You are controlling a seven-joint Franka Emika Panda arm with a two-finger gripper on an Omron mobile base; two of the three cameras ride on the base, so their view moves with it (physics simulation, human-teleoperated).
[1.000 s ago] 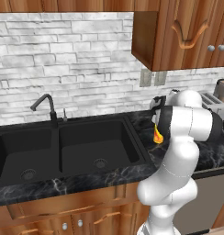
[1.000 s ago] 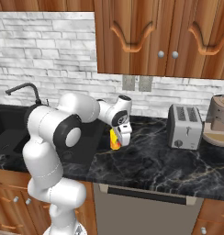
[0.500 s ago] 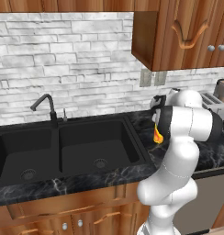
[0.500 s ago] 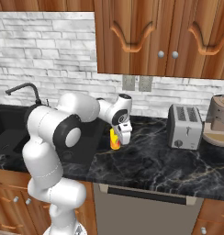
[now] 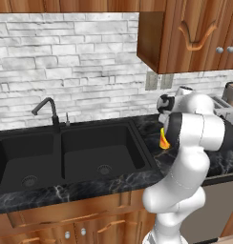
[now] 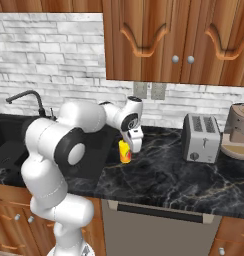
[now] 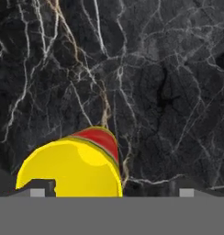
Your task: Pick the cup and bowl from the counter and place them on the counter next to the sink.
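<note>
The yellow cup (image 6: 125,151) with its orange-red mark stands upright on the black marble counter (image 6: 169,175), just right of the sink (image 5: 66,152). My gripper (image 6: 131,145) hangs over it, pointing down. In the hand view the cup (image 7: 70,167) sits low between the spread fingertips (image 7: 38,193), nearer the left one, and the gripper (image 7: 112,193) is open with a gap on the cup's right side. From the left base view, the cup (image 5: 163,138) peeks out beside my forearm. The bowl is out of view.
A black gooseneck faucet (image 5: 47,107) rises behind the double basin. A silver toaster (image 6: 200,137) and a brown coffee machine (image 6: 239,130) stand further right on the counter. Wooden wall cabinets (image 6: 174,40) hang above.
The jaws have spread from shut to wide open and let go of the cup, which stays standing on the counter. The arm has lifted the gripper up off the cup.
</note>
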